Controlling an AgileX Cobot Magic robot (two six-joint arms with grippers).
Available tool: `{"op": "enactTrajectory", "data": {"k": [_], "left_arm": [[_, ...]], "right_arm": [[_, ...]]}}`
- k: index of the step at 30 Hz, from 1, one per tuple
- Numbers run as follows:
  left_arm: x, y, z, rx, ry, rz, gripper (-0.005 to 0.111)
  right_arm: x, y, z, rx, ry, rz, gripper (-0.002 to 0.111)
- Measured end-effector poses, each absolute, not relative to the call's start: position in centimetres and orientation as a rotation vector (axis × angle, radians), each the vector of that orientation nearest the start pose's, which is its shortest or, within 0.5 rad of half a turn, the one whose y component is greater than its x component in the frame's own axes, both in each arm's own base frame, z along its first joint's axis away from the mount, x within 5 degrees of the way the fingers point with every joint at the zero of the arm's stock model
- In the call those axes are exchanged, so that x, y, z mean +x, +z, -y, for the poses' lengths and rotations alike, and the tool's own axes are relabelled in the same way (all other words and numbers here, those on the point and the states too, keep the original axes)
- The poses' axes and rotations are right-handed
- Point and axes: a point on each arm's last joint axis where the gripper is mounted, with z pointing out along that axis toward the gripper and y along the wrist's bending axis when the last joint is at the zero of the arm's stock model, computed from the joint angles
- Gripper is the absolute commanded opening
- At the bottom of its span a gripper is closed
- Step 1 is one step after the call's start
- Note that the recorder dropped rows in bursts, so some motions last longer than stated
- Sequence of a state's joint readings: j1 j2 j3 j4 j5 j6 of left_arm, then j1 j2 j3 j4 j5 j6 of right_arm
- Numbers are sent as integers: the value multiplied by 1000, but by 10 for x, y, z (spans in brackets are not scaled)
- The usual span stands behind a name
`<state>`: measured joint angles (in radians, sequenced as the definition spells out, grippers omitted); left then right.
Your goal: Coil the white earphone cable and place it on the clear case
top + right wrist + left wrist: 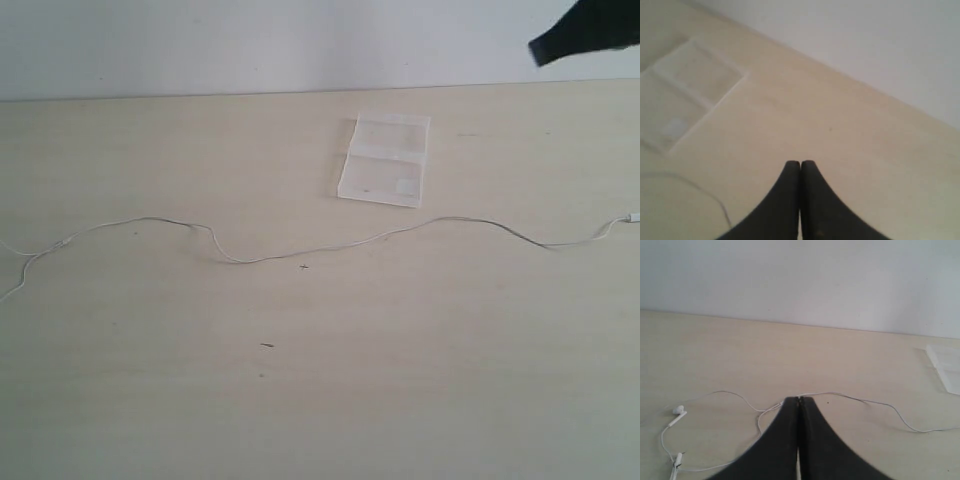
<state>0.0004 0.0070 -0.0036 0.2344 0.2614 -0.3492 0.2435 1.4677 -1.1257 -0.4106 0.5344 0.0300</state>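
Exterior view: white earphone cable (300, 257) lies uncoiled on the table (320, 400), very thin, stretched in loose waves almost from one side of the picture to the other. Its left end forks into two strands that run out of frame. Its right end has a small white piece (628, 216) at the picture's edge. Clear case (387, 160) sits flat on the table beyond the cable's middle stretch, near it but not touching. Case is transparent and rectangular, with a ridge across the middle, whitish frosted edges and a small pale patch in one corner. Cable is not on the case.

Left wrist view: fork ends in two white earbuds (678, 411), both on the table near each other, strands looping between them. Left gripper (799, 400) is dark, jaws pressed together. The wire passes behind the tips; nothing shows clamped between them.

Right wrist view, blurry: right gripper (800, 164) also closed tight and empty, over bare table, with the case off to one side and a faint bit of cable near it.

Exterior view shows only a dark piece of the right arm (588, 32) at the top right corner, in front of the pale wall (200, 40).
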Motion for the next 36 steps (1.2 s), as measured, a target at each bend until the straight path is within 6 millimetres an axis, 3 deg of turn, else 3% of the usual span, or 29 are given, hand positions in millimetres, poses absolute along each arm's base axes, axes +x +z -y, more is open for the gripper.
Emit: {"op": "enactTrajectory", "data": {"k": [4, 5, 8, 13, 15, 18, 21, 25, 31, 36], "left_arm": [[55, 191, -6, -151, -37, -1735, 0], [55, 191, -6, -151, -37, -1735, 0], [55, 191, -6, -151, -37, -1735, 0], [55, 191, -6, -151, -37, -1735, 0], [55, 191, -6, -151, -37, -1735, 0], [55, 191, -6, -151, -37, -1735, 0], [55, 191, -6, -151, -37, -1735, 0], [55, 191, -6, -151, -37, -1735, 0], [55, 191, -6, -151, -37, -1735, 0], [55, 191, -6, -151, -37, -1735, 0]], "right_arm": [[341, 273, -88, -826, -149, -2519, 0], [349, 260, -104, -951, -30, -2618, 0], [358, 232, -136, -1264, 105, -2751, 0], [357, 200, -214, -1734, 107, -2580, 2], [350, 194, -239, -1902, 107, -2463, 10], [341, 185, -259, -2069, 126, -2335, 28], [338, 173, -276, -2112, 158, -2234, 38], [334, 160, -300, -2053, 227, -2161, 39], [341, 151, -322, -1737, 361, -2304, 39], [345, 142, -333, -1614, 395, -2437, 39]]}}
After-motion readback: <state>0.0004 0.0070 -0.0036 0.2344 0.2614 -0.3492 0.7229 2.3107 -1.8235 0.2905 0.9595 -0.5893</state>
